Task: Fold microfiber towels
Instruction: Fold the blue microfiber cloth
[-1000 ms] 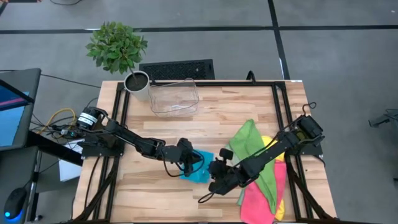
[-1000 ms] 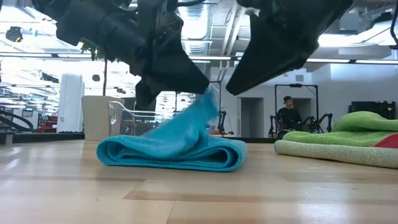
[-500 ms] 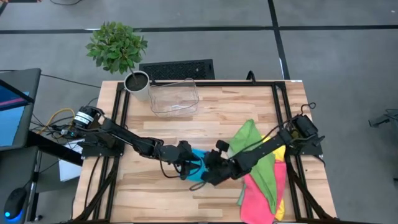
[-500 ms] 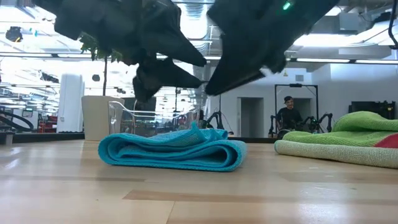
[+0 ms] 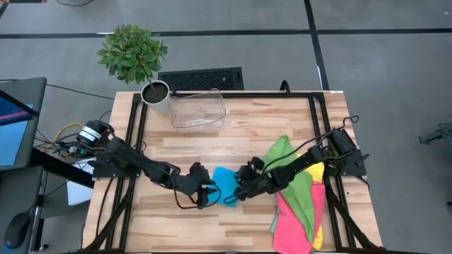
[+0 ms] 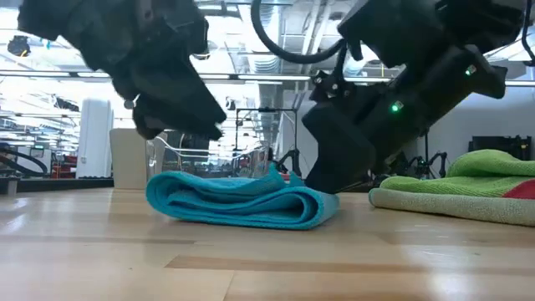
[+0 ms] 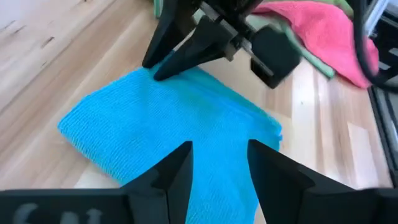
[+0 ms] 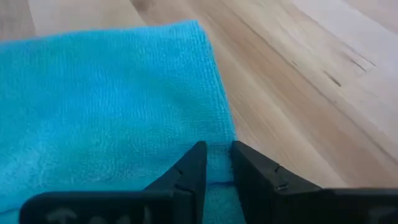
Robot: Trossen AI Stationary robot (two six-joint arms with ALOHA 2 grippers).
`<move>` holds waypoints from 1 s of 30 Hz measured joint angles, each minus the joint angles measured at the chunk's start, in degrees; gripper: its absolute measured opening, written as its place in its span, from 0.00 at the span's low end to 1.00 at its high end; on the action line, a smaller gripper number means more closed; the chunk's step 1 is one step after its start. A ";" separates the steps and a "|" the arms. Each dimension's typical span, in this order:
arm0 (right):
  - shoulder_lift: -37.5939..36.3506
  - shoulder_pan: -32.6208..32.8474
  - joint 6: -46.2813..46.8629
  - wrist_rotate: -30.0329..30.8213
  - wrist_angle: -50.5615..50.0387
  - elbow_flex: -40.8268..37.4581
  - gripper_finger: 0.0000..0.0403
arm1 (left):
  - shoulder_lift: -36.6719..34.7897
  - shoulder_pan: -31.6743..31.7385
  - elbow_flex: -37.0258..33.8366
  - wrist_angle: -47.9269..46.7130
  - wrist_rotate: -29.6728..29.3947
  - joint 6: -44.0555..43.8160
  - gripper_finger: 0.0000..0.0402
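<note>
Since a second ago left gripper (image 7: 217,165) has let go the blue towel (image 5: 226,185) and backed off, fingers parted. Towel lies folded mid-bench (image 5: 240,134). Right gripper (image 8: 216,163), fingers nearly together, rests at its edge; grip unclear.

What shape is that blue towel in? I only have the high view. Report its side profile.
Observer: In the low view the blue towel lies flat on the table in stacked layers, with a rounded fold at each end.
Operator: Now give me the left gripper's state.
Observer: Its wrist view shows the left gripper open above the towel, holding nothing.
Operator: Report the right one.
Observer: The right gripper sits at the towel's edge, low by the table. I cannot tell whether it pinches cloth.
</note>
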 joint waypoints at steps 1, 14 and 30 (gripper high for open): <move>-0.06 0.23 0.23 0.09 -0.06 -0.11 0.25 | 0.21 -0.07 -0.31 0.44 -0.71 -0.23 0.35; -1.34 6.59 -13.01 1.54 22.41 0.48 0.25 | 2.16 -0.63 -0.90 2.71 -1.80 1.19 0.30; 6.66 7.81 -2.61 -10.09 21.09 0.49 0.25 | 0.21 -1.71 -0.87 1.44 -3.08 2.38 0.30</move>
